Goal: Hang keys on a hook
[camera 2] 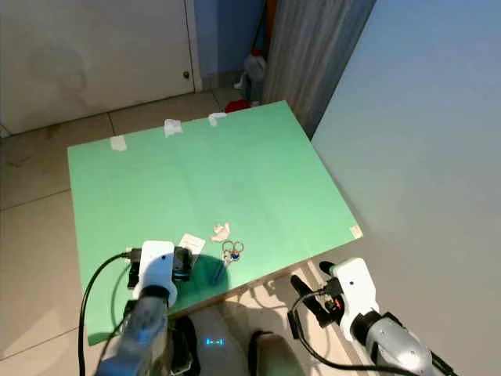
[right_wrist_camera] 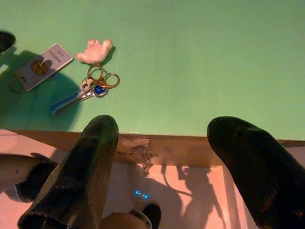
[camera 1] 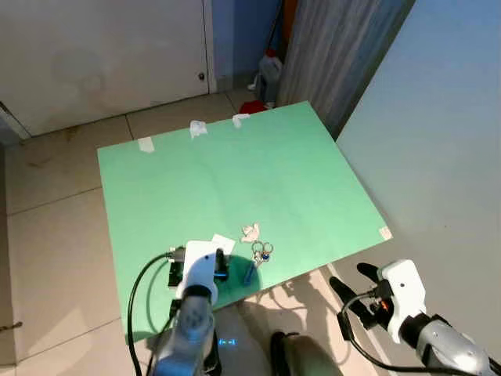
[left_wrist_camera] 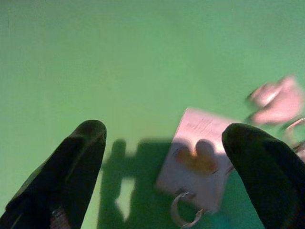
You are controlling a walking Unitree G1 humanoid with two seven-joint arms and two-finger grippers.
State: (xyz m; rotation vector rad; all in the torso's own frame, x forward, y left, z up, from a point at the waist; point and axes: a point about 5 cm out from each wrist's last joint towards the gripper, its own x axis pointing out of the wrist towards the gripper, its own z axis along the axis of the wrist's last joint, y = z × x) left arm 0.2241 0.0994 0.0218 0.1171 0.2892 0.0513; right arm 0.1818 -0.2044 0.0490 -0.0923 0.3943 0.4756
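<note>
Keys (camera 1: 261, 252) lie on the green board (camera 1: 235, 180); left hand (left_wrist_camera: 167, 157) and right hand (right_wrist_camera: 171, 157) gape empty.

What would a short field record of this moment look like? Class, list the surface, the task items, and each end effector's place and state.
surface: green board lying over a tiled floor
keys: bunch of keys on rings, lying near the board's front edge
charm: small pale figure attached to the rings
card: white card lying beside the keys
left end effector: open, hovering over the card
right end effector: open, off the board's front edge, holding nothing
hook: not identifiable
</note>
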